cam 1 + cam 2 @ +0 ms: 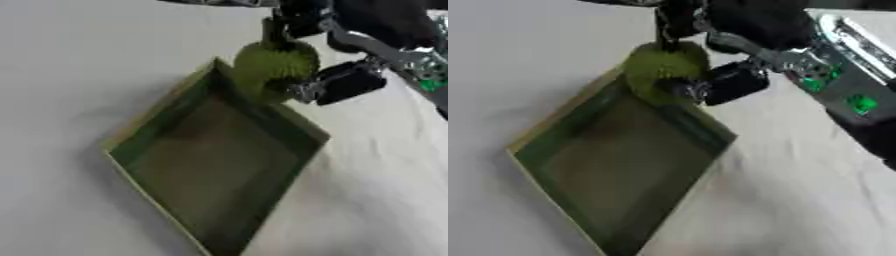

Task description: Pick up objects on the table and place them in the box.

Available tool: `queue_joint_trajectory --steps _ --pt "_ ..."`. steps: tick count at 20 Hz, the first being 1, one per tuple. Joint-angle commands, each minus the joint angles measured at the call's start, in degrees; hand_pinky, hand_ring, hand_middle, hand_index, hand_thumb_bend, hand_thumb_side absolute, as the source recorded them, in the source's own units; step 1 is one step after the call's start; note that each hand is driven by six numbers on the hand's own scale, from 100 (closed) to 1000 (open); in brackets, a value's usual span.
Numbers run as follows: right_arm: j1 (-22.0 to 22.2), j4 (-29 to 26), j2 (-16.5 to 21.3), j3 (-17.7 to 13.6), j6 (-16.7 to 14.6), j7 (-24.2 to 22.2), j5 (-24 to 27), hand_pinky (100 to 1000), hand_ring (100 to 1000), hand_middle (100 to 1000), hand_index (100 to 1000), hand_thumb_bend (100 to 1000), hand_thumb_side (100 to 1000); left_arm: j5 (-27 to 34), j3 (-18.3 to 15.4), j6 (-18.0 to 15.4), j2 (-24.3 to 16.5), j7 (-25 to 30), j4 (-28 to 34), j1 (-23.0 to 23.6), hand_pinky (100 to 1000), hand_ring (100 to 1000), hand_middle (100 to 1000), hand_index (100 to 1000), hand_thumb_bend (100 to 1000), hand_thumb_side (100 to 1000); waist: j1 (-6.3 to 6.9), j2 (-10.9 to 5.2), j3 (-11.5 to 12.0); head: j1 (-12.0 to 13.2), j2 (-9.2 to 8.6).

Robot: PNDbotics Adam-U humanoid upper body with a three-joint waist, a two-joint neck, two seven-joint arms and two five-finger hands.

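A green, bumpy round object [273, 65] hangs over the far corner of the box [140, 131], pinched in the curled fingers of the right hand [337, 80]. The box looks empty inside, so this object seems to be going in first and is not yet released.

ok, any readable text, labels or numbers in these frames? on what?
None readable.
Box: plain green walls, no print showing.
Green round object, held by the right hand above the box's far corner: no label visible.
Right arm: small green marks, too blurred to tell whether they are lights or signs.
White table cover: bare of marks.
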State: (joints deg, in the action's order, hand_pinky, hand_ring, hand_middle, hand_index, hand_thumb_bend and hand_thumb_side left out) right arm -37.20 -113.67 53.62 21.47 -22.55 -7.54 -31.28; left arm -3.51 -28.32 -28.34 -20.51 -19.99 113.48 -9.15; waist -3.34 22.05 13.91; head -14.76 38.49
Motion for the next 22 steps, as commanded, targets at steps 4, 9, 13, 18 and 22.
queue_joint_trajectory --steps 4,9,13,18,22 --pt "0.02 -0.92 -4.06 2.34 1.00 -3.91 -4.92 476 525 427 476 100 269 0.09 -0.07 0.14 -1.22 0.35 1.11 -0.39 715 558 521 664 100 577 0.32 -1.07 0.18 -0.25 -0.49" --pt "0.60 0.66 -6.53 4.10 -0.36 -5.11 -9.49 483 533 439 493 100 295 0.11 -0.10 0.31 -1.08 0.45 1.11 -0.39 715 557 522 664 100 576 0.32 -1.02 0.25 -0.13 -0.42" --pt "0.89 2.76 -8.00 4.98 -2.58 -4.28 -12.70 493 543 452 511 100 298 0.13 -0.10 0.46 -0.99 0.50 1.11 -0.46 715 557 522 664 100 576 0.29 -1.02 0.22 -0.16 -0.48" --pt "1.15 5.58 -9.46 5.86 -6.34 -5.58 -15.32 554 591 508 587 100 331 0.15 -0.14 0.51 -0.85 0.55 1.11 -0.44 714 557 522 663 100 575 0.32 -0.95 0.25 -0.17 -0.40" --pt "1.28 6.49 -9.69 5.69 -8.42 -6.63 -17.23 610 637 575 683 100 374 0.15 -0.18 0.59 -0.85 0.56 1.11 -0.46 714 557 522 663 100 575 0.28 -0.98 0.15 -0.11 -0.38"
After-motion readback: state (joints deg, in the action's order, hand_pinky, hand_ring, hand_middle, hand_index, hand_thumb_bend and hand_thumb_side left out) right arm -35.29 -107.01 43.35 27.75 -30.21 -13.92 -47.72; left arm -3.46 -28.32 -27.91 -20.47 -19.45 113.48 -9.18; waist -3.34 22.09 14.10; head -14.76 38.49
